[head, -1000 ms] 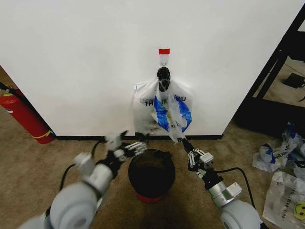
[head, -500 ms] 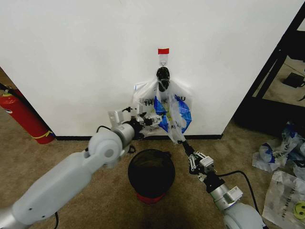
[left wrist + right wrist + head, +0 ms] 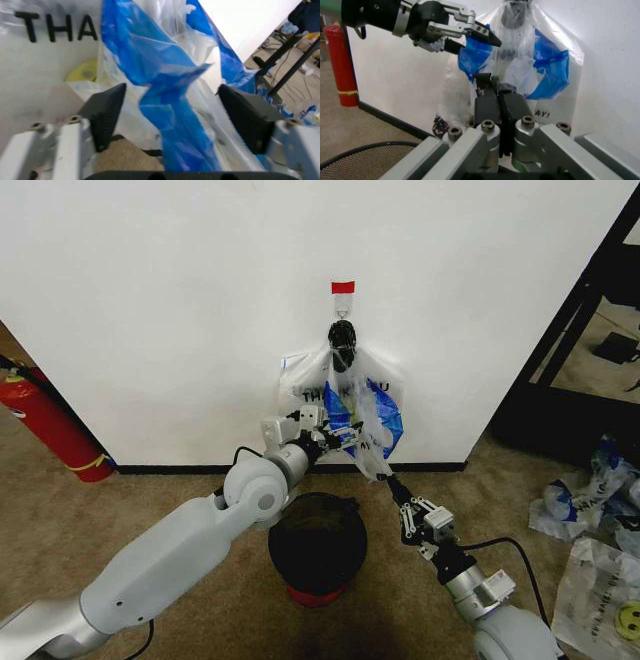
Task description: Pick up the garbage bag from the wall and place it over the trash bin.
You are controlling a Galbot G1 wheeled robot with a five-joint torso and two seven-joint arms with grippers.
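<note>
The garbage bag [image 3: 372, 412], thin white plastic with blue patches and black lettering, hangs on the wall [image 3: 180, 300] from a hook [image 3: 343, 305] under a red tape strip. My left gripper [image 3: 345, 442] is open at the bag's front. In the left wrist view, its pads [image 3: 107, 112] stand either side of a blue fold of the bag [image 3: 165, 75]. My right gripper [image 3: 385, 477] is shut on the bag's lower right edge, with its fingers [image 3: 487, 101] pressed together. The black mesh trash bin [image 3: 318, 545] stands on the carpet below, between my arms.
A red fire extinguisher [image 3: 55, 430] leans at the wall's left end. A black shelf frame [image 3: 570, 330] stands to the right. Loose plastic bags [image 3: 590, 500] lie on the carpet at the right. The right wrist view also shows the left gripper [image 3: 480, 48] against the bag [image 3: 547, 67].
My left arm has moved from beside the trash bin to the bag, and its open fingers now straddle the blue fold. The right gripper has kept its hold and barely moved.
</note>
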